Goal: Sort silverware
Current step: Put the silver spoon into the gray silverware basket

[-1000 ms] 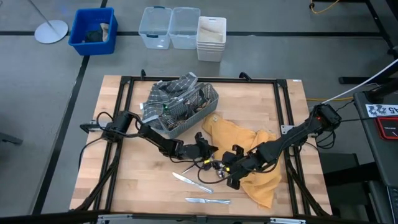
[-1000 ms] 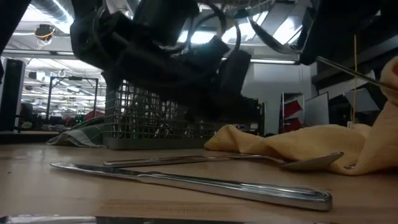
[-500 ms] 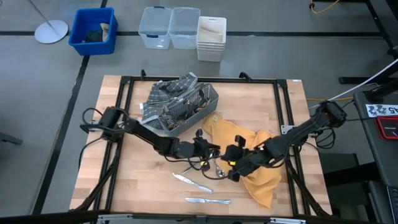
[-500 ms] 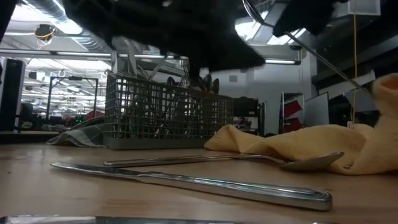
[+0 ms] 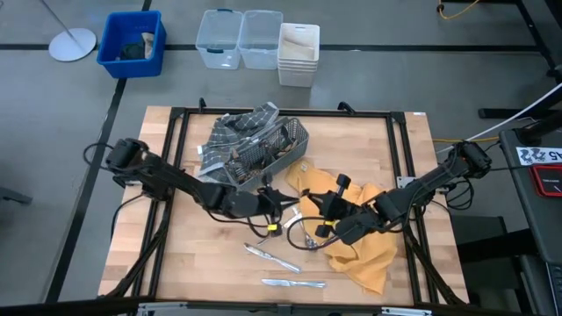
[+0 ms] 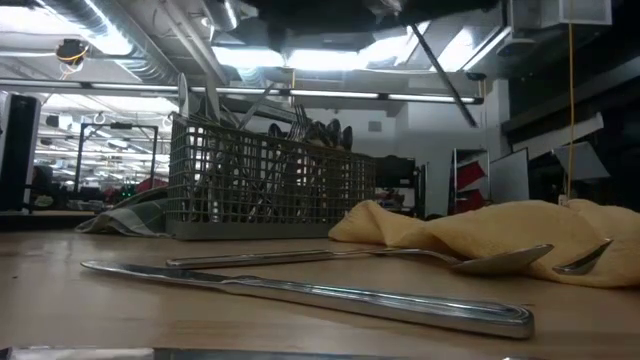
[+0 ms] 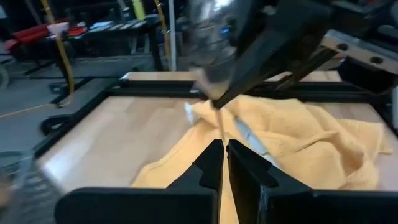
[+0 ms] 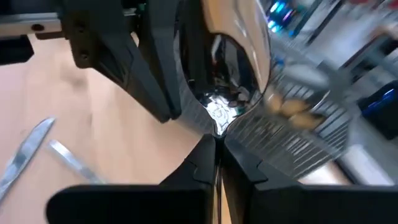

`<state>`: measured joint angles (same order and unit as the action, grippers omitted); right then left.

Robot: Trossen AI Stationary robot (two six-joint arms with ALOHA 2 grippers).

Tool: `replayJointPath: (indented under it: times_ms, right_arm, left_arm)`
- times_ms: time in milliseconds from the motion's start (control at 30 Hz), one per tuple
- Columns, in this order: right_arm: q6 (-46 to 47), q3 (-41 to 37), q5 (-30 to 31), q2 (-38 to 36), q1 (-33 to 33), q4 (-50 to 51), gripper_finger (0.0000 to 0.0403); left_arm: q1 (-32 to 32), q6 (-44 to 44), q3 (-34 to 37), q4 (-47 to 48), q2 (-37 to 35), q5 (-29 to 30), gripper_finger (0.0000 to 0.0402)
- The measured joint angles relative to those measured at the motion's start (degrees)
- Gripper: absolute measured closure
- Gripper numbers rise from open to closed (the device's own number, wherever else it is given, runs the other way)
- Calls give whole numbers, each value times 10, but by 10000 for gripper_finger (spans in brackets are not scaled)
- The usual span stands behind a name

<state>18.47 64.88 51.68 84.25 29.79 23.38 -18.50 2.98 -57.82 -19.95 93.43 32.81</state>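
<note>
- Silverware (image 5: 283, 261): shiny silver, lower centre of the high view.
- Cloth (image 5: 369, 254): mustard yellow, plain.
- Wire-mesh caddy (image 5: 263, 158): grey.
- Towel (image 5: 235, 127) behind it: grey plaid (dark and pale checks).
- Table (image 5: 193, 254): pale wood, black frame.
- Bin (image 5: 132, 44), upper left: bright blue.

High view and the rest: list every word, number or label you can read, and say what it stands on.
White label on the dark machine beside the table's right edge, high view: bold dark characters, too blurred to read.
Red panel just below that label: no legible text.
Low view and both wrist views: no readable text.
</note>
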Motion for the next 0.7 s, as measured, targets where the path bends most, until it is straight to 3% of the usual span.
replayJointPath:
  times_ms: [200,367,500,700]
  right_arm:
    - [-124,0,22,0,-40,-102,384]
    - [-219,0,-11,0,-93,-188,384]
    - [-291,0,-79,0,-145,-260,384]
    - [-372,0,-232,2,-242,-372,384]
  left_arm:
    - [-3,21,0,111,-66,56,386]
    - [-13,42,0,203,-117,108,386]
    - [-21,69,0,277,-149,151,386]
    - [-26,124,0,379,-183,203,386]
